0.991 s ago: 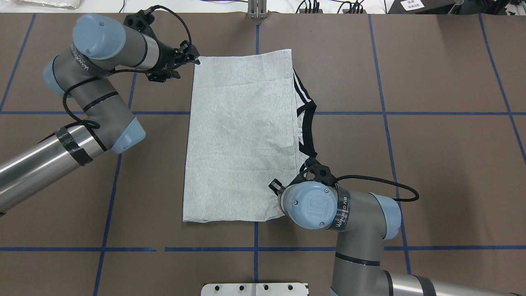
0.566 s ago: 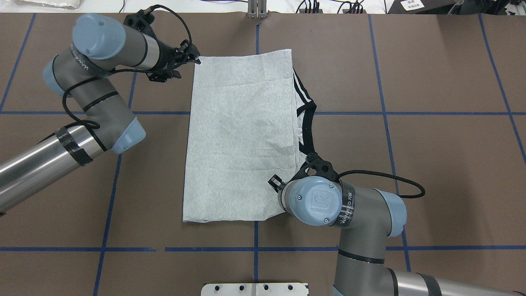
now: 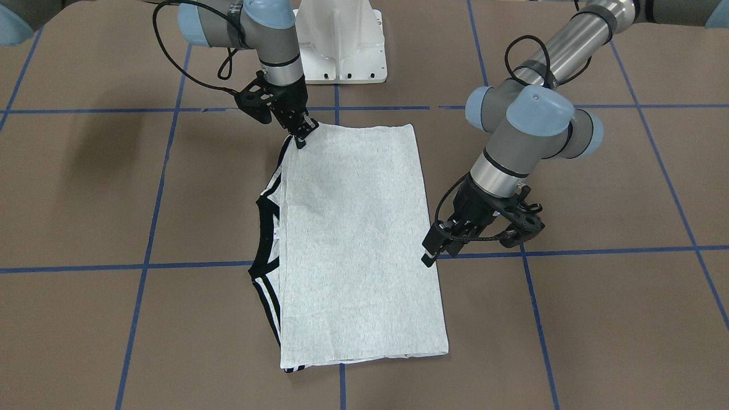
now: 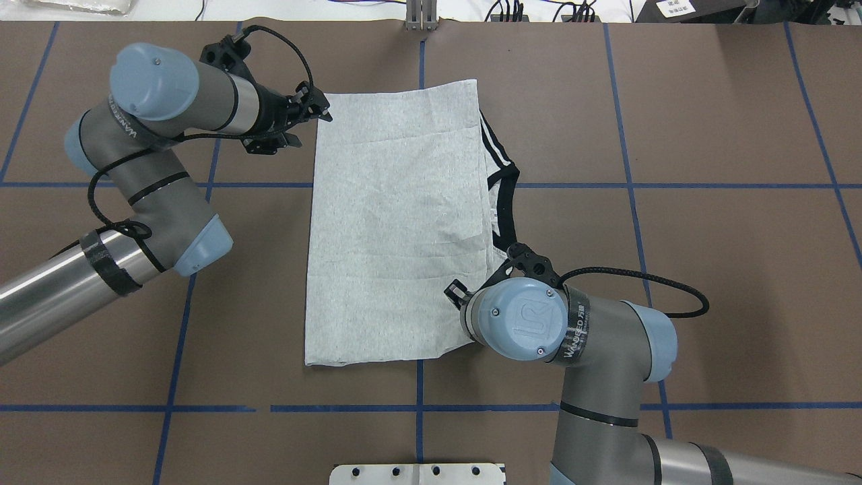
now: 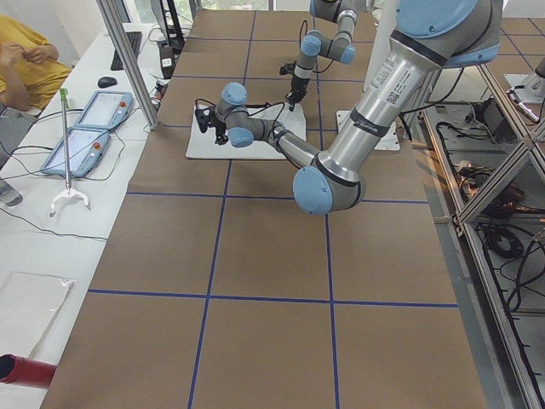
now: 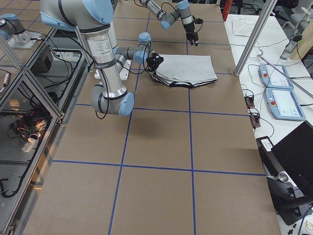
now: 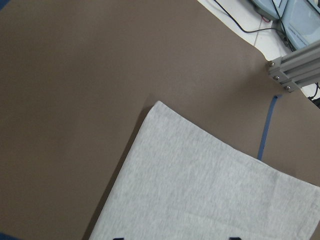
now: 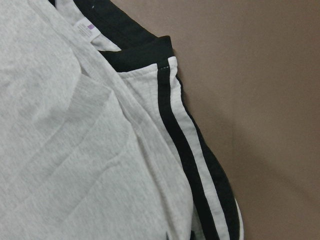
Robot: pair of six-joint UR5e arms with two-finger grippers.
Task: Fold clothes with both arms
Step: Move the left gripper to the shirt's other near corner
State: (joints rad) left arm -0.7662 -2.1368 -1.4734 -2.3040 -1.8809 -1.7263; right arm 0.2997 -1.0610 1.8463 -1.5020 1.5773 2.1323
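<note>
— Well, where's the T-shirt (image 4: 397,222)?
— Flat on the brown table (image 4: 707,269), folded into a long panel, plain grey side up, with the black collar (image 4: 506,202) peeking out along one edge.
— And the grippers?
— The right gripper (image 3: 300,136) looks pinched narrow on the corner by the striped shoulder. The left gripper (image 4: 324,109) hangs just beside a long edge, jaws apart, holding nothing.
— What's the risk?
— A one-sided pull. If the right arm moves while the left has no grip, the panel could drag askew, or the layers could slip and open the fold.
</note>
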